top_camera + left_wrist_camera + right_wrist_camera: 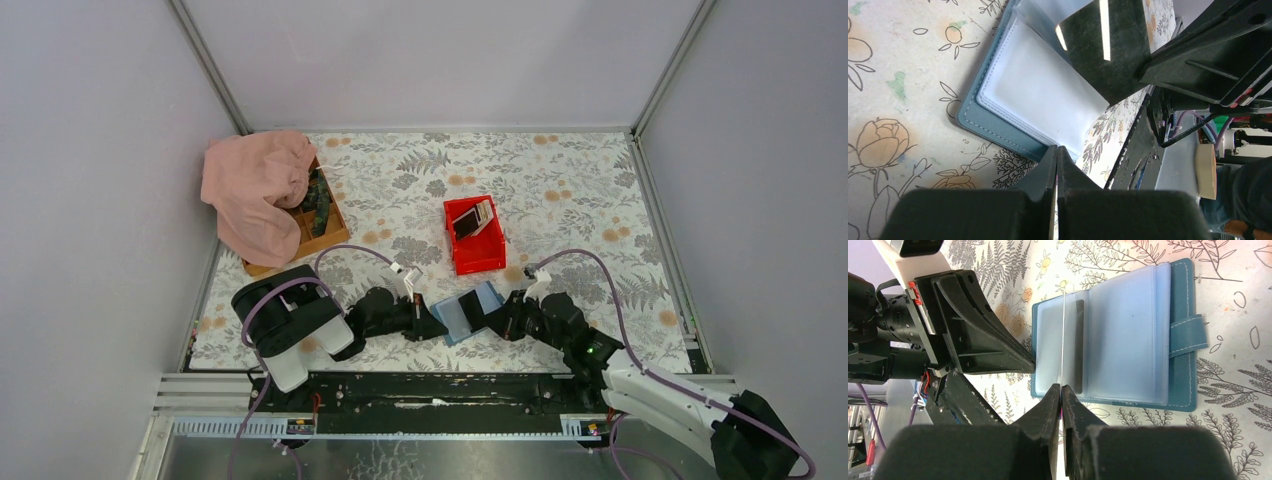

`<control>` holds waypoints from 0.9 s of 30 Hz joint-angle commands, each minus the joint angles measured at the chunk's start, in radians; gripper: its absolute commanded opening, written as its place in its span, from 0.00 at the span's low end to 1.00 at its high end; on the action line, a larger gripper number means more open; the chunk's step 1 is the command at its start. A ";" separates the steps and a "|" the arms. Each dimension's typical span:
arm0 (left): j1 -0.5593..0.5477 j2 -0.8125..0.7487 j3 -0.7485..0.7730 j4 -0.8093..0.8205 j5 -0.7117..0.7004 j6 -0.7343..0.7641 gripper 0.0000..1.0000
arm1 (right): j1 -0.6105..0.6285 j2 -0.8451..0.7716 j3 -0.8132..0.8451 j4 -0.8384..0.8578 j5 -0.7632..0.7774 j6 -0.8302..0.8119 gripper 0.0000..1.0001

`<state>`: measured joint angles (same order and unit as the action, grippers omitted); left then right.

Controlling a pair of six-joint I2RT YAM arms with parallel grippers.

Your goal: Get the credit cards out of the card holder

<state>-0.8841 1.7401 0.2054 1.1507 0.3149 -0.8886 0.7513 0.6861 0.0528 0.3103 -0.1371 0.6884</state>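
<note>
Blue card holder (452, 318) lies open, long axis left-right, slightly tilted

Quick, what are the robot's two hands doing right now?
Left gripper: closed, tips at the card holder edge.
Right gripper: closed on a black card.

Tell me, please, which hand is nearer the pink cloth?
Left. The left hand lies right of the pink cloth; the right hand lies farther right, beyond the wallet.
</note>
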 commanded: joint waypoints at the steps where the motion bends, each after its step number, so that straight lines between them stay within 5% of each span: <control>1: 0.005 -0.003 0.019 0.032 0.019 0.000 0.00 | -0.008 -0.069 0.026 -0.071 0.031 -0.021 0.10; 4: 0.005 -0.012 0.022 0.034 0.030 -0.003 0.02 | -0.008 -0.113 0.035 -0.118 0.041 -0.024 0.08; 12: 0.005 -0.113 0.033 -0.013 0.088 0.006 0.35 | -0.007 -0.238 0.064 -0.254 0.057 -0.037 0.00; 17: 0.005 -0.229 0.060 -0.161 0.096 0.084 0.44 | -0.008 -0.335 0.086 -0.326 0.051 -0.038 0.00; 27: 0.005 -0.418 0.107 -0.388 0.095 0.223 0.60 | -0.007 -0.362 0.086 -0.257 -0.226 -0.037 0.00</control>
<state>-0.8833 1.3743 0.2821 0.8532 0.4004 -0.7479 0.7502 0.3214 0.0998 -0.0032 -0.2138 0.6655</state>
